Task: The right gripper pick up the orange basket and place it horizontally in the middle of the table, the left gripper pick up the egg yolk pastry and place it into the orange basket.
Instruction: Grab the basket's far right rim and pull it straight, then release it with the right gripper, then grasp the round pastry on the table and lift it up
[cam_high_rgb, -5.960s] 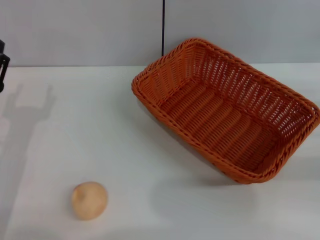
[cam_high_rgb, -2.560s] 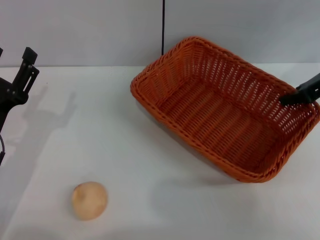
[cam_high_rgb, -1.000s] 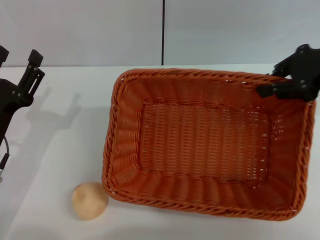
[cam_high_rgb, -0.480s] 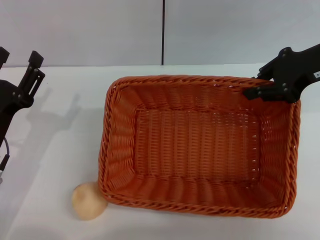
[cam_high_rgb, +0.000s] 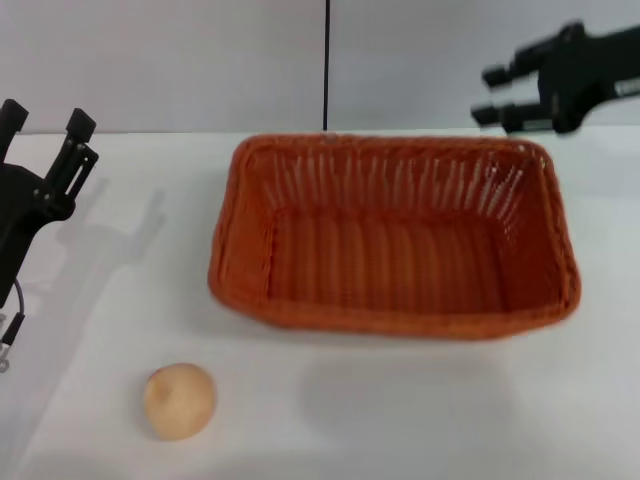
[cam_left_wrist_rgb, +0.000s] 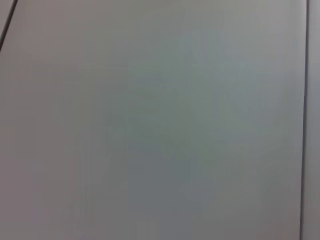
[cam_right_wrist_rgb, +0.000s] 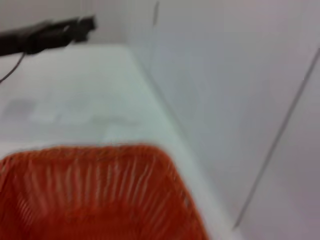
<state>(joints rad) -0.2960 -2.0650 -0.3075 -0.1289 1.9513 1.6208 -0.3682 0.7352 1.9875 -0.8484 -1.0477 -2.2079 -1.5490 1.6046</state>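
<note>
The orange basket (cam_high_rgb: 395, 240) lies flat and lengthwise across the middle of the white table (cam_high_rgb: 400, 420), its opening up; its rim also fills the near part of the right wrist view (cam_right_wrist_rgb: 95, 192). My right gripper (cam_high_rgb: 490, 94) hangs open above the basket's far right corner, clear of the rim and holding nothing. The egg yolk pastry (cam_high_rgb: 180, 400) rests on the table in front of the basket's left end, a short gap away. At the far left, my left gripper (cam_high_rgb: 45, 120) stands open and empty, well behind the pastry.
A grey wall (cam_high_rgb: 200, 60) with a dark vertical seam (cam_high_rgb: 326, 60) runs behind the table. The left wrist view holds only that wall (cam_left_wrist_rgb: 160, 120). The left arm (cam_right_wrist_rgb: 45, 35) shows far off in the right wrist view.
The right gripper has let go of the basket's far right rim and moved away. The basket now lies flat, a little farther back and off the pastry. The left gripper has barely moved.
</note>
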